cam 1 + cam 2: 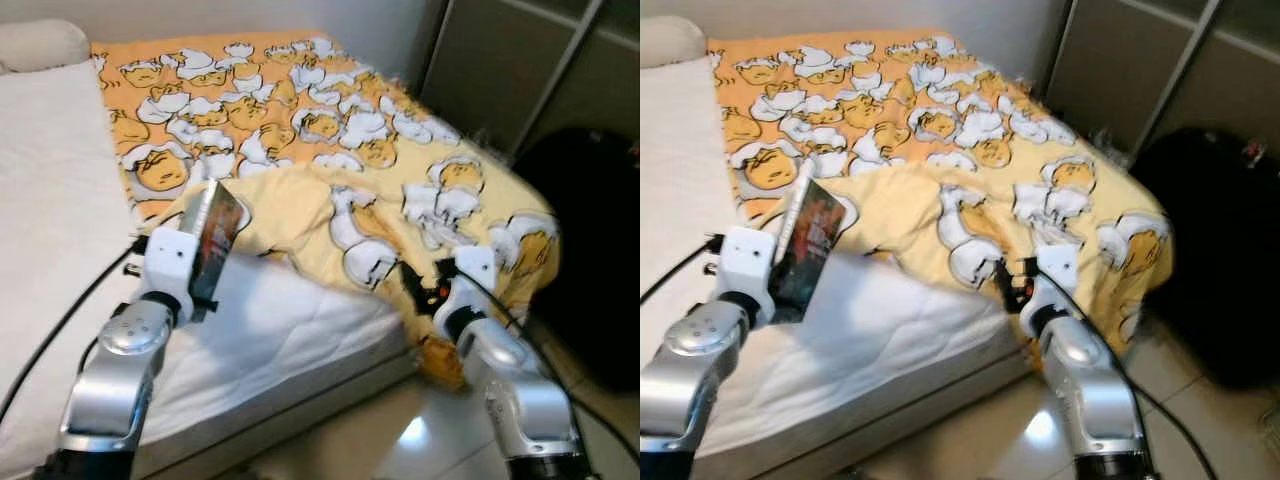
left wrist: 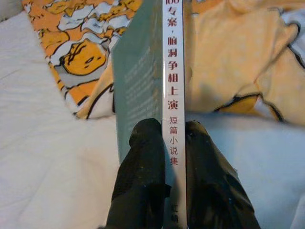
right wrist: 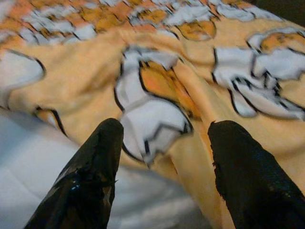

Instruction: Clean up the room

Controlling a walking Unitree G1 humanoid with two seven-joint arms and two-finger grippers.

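Book: pinched by spine in left end effector, above mattress. Right end effector: spread wide, empty, blanket just ahead. Advice: keep grip firm, carry upright.

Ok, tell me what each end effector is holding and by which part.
Left end effector grips a book by its spine's lower end. Right end effector is open, holding nothing, over the yellow blanket.
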